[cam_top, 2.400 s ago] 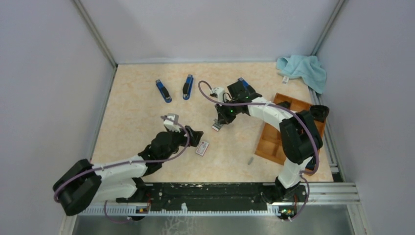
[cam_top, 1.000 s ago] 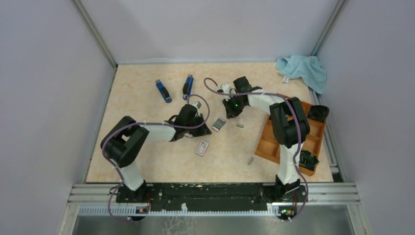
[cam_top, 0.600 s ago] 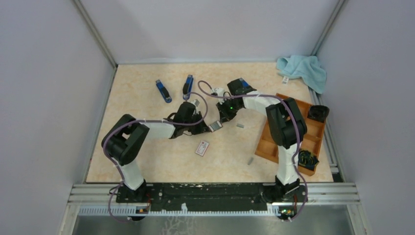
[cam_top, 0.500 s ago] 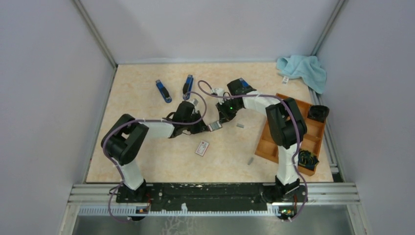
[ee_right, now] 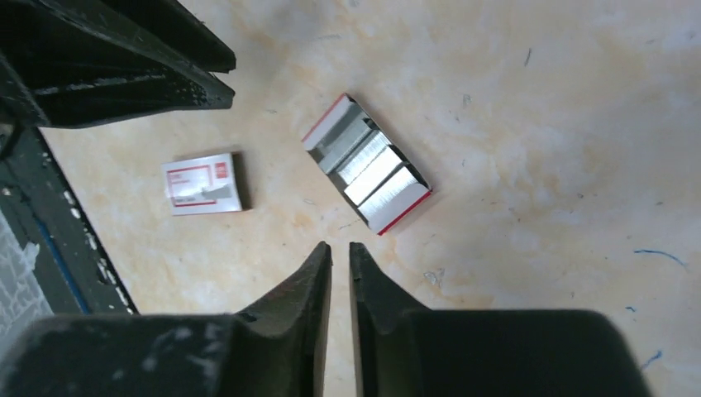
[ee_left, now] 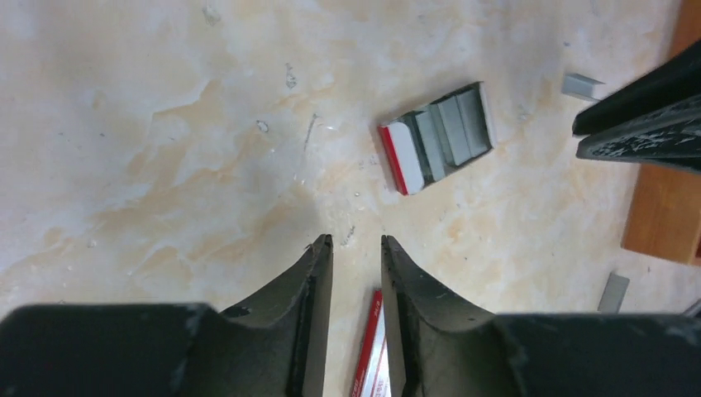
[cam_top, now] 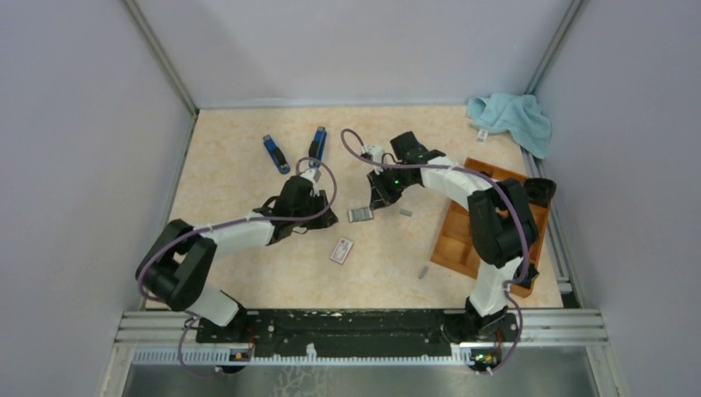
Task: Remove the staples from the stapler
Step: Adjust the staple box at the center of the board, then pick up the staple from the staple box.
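Two blue staplers (cam_top: 276,154) (cam_top: 317,146) lie at the back of the table, away from both arms. A small open drawer of grey staples (cam_top: 360,215) (ee_left: 436,136) (ee_right: 368,163) lies flat between the grippers. One loose staple strip (cam_top: 405,212) (ee_left: 583,83) rests just right of it, another (cam_top: 422,271) (ee_left: 613,291) nearer the front. My left gripper (cam_top: 328,220) (ee_left: 357,241) hovers left of the drawer, open by a narrow gap with nothing in it. My right gripper (cam_top: 379,201) (ee_right: 340,246) stands just behind the drawer, open by a slit and empty.
A white box sleeve with a red label (cam_top: 341,250) (ee_right: 202,184) lies in front of the drawer, clear of my left fingers. A wooden compartment tray (cam_top: 463,240) sits at the right edge. A light blue cloth (cam_top: 512,116) is bunched in the back right corner.
My left gripper has let go of the staple drawer, parted its fingers and pulled back to the left. The drawer now lies flat. My right gripper's fingers have parted slightly.
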Controlling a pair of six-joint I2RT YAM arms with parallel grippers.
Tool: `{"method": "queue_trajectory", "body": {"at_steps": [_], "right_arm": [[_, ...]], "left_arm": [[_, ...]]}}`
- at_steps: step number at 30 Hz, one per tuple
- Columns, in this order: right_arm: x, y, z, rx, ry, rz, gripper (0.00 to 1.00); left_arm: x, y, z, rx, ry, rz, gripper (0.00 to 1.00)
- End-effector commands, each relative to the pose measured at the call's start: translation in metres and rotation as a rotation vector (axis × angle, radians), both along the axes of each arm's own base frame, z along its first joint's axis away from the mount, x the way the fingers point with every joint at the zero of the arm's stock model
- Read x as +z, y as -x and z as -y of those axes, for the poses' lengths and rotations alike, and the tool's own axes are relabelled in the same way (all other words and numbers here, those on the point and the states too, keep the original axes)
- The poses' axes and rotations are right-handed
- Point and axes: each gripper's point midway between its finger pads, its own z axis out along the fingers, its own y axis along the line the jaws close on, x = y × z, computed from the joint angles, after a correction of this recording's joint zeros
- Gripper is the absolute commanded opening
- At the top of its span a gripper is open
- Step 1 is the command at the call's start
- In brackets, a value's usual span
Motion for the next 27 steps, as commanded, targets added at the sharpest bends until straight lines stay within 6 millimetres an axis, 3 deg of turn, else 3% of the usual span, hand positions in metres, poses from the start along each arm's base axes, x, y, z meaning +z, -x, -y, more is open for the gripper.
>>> {"method": "queue_trajectory", "body": {"at_steps": [1,4,7,12,17,21,27], "right_arm": [[0.056,-0.003,-0.015,-0.02,-0.148,0.089,0.24],[0.049,-0.003,-0.02,-0.045,-0.168,0.043,0.37],[0.032,-0.011,-0.021,-0.08,-0.111,0.023,0.42],[0.016,-0.028,-0.013,-0.145,-0.005,0.092,0.61],[0.002,-0.027,-0.02,-0.144,0.039,0.06,0.63],[-0.006,-0.031,-0.023,-0.155,0.088,0.101,0.63],[-0.011,-0.037,-0.034,-0.162,0.124,0.141,0.58]], "left_arm": [[0.036,0.002,0.005,-0.144,0.054,0.216,0.38],[0.057,0.001,0.011,-0.199,0.11,0.371,0.45],[0.064,-0.007,0.001,-0.169,0.074,0.468,0.47],[0.076,-0.012,-0.018,-0.113,0.016,0.567,0.51],[0.099,-0.012,-0.042,-0.019,-0.017,0.692,0.64],[0.106,-0.01,-0.062,0.052,-0.044,0.764,0.73],[0.103,-0.008,-0.064,0.062,-0.039,0.78,0.76]]}}
